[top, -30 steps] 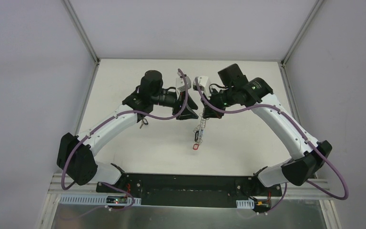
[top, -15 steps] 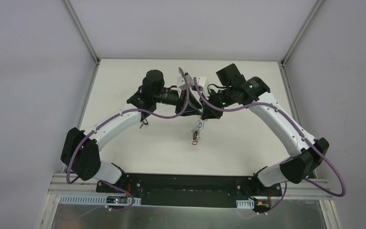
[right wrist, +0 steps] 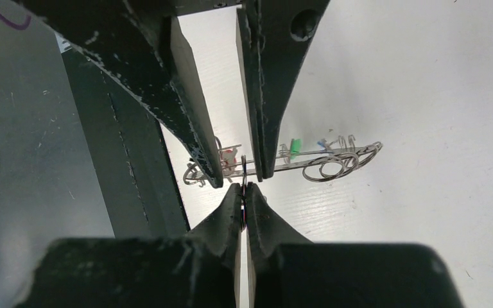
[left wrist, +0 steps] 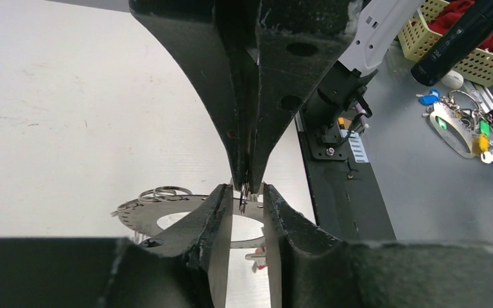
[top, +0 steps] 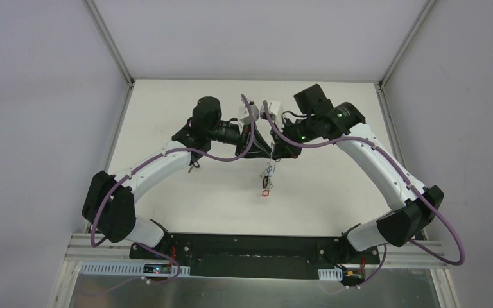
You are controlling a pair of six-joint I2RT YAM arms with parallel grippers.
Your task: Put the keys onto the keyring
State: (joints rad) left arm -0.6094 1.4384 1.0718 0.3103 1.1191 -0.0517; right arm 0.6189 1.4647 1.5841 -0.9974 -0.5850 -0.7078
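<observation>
The keyring (top: 268,172) hangs below the two grippers, which meet over mid-table, and a red tag (top: 265,191) is lowest on it. My right gripper (right wrist: 244,189) is shut on a thin wire of the keyring (right wrist: 334,154), which lies edge-on with green (right wrist: 295,146), blue and red tags. My left gripper (left wrist: 247,192) is open. Its fingers (right wrist: 186,96) stand one on each side of that wire, with gaps showing. Behind the gripper tips I see the keyring's grey metal (left wrist: 167,215), small split rings (left wrist: 164,191) and a red-headed key (left wrist: 260,260).
A small dark object (top: 194,163) lies on the table under the left arm. The black base bar (top: 250,247) runs along the near edge. Off the table, the left wrist view shows a yellow basket (left wrist: 462,32) and another bunch of keys (left wrist: 462,122).
The left gripper has stayed close to the right gripper's tips, and its jaws have narrowed. The hanging keyring has stayed about where it was. The right gripper stays shut.
</observation>
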